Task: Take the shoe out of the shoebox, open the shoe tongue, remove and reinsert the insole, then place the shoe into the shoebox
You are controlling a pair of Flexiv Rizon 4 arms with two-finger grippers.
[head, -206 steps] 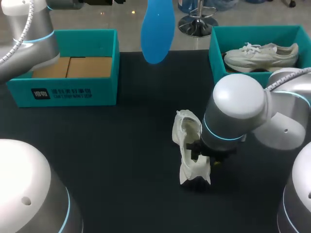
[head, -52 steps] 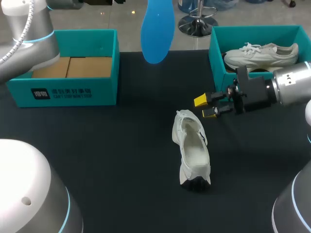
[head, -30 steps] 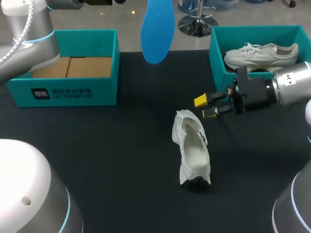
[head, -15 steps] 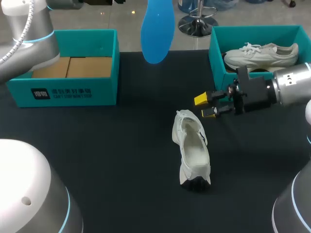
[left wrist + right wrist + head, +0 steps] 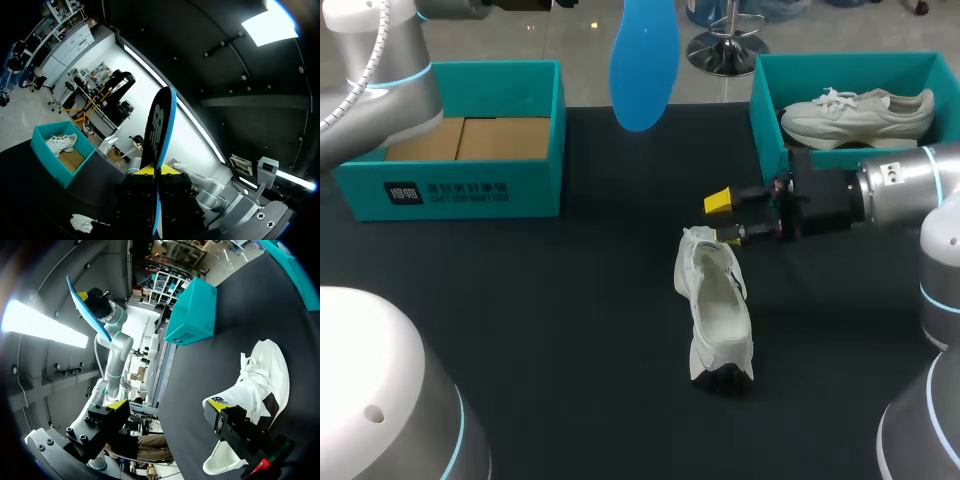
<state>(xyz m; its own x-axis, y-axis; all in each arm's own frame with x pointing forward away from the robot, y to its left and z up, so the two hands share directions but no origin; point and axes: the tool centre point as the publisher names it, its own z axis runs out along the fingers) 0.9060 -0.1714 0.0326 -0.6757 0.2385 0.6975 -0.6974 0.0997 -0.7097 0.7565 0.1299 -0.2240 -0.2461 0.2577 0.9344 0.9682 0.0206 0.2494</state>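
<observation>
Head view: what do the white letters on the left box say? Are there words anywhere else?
Left shoebox: white print on its front wall, too small and blurred to read.
Insole: a dark mark on it, not readable as words.
Shoe on the table and right shoebox: no words show.

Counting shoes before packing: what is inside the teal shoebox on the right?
One white laced shoe lies in the right shoebox. The floor beneath it is hidden by the shoe.

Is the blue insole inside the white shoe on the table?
No, the left gripper holds the blue insole in the air, apart from the white shoe.
</observation>
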